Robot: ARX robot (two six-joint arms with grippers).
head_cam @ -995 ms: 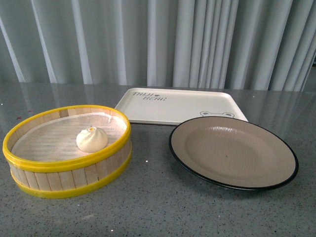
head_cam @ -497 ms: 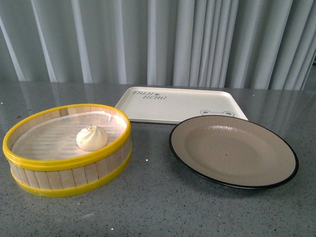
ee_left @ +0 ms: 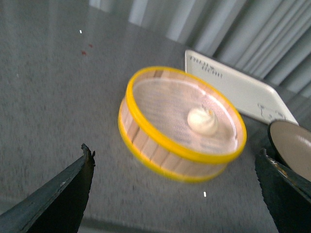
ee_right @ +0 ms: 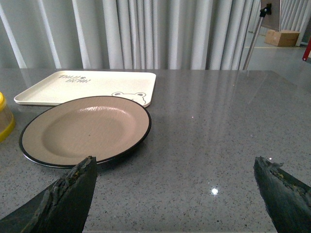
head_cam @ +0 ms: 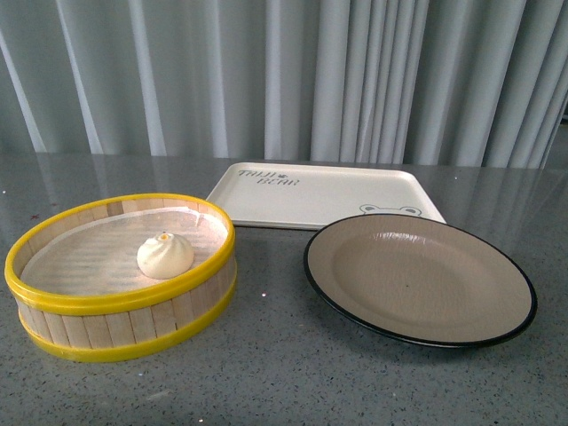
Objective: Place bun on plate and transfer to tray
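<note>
A small cream-white pleated bun point(head_cam: 165, 256) sits on the liner of a round wooden-slat steamer basket point(head_cam: 133, 324) with yellow rims. Beside it lies the round taupe plate point(head_cam: 417, 275) with a thin black rim, empty, and just behind that is the cream rectangular tray point(head_cam: 319, 191). I read this layout as keeping both carries short.

The front view shows neither arm. My left gripper point(ee_left: 175, 156) appears only in its wrist view, blurred, with fingers spread wide, framing the basket and bun from above the grey table point(ee_left: 53, 97). My right gripper point(ee_right: 175, 162) is likewise spread and holding nothing. It faces the plate and tray, with only a sliver of the basket in view and no bun.
</note>
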